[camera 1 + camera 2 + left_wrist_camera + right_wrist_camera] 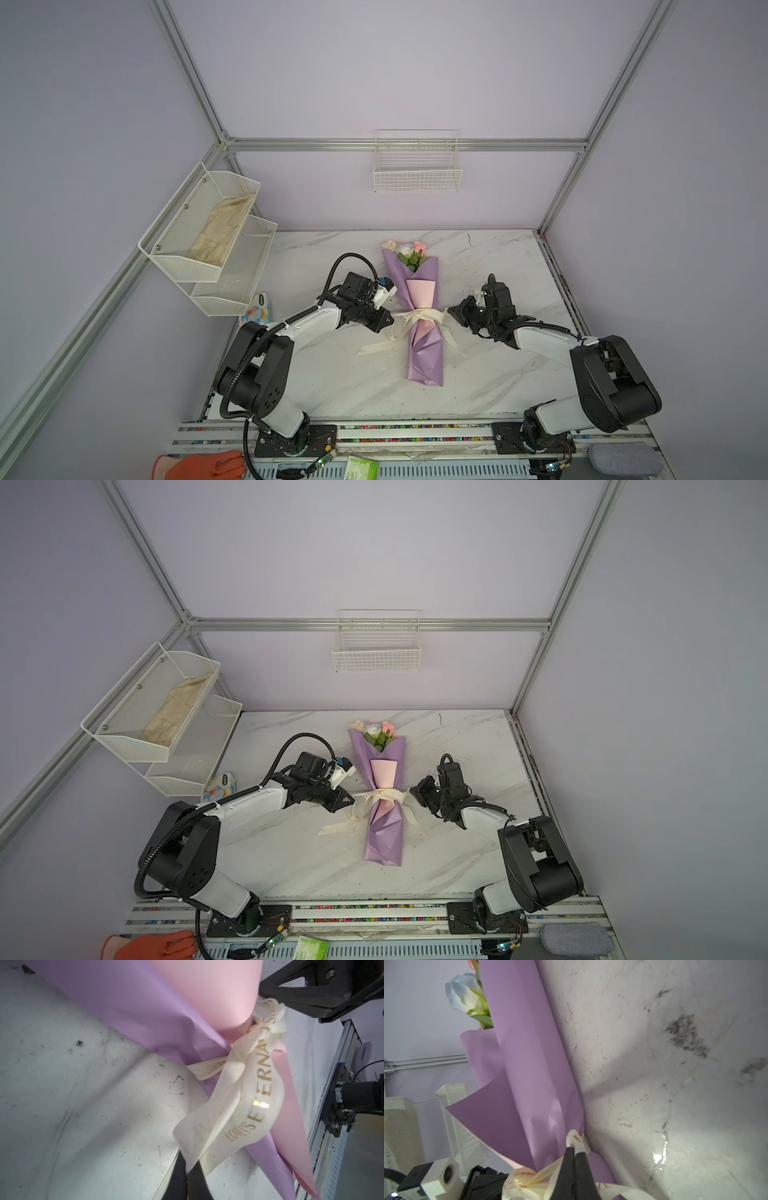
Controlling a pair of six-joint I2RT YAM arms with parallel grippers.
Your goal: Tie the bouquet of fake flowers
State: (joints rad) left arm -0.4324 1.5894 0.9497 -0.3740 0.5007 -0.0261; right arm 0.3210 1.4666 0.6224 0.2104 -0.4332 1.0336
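bouquet of fake flowers (420, 291) is seen lying flat at the centre of the marble desk (511, 266) in both top views, with the blooms towards the upper edge of the desk and the lilac paper tail towards the lower edge. a cream ribbon (419, 315) with gold letters is wound round its narrow waist, and loose ends are trailed over the desk to the lower left and lower right of the wrap. the left pincer (390, 321) is found just left of the waist, its fingers (176, 1180) pressed together on a loop of the ribbon. the right pincer (451, 311) is placed just right of the waist, its fingers (583, 1167) likewise clamped on a ribbon loop. a wire basket (417, 166) is hung on the back wall above, and a mesh shelf (208, 237) is fixed at the left
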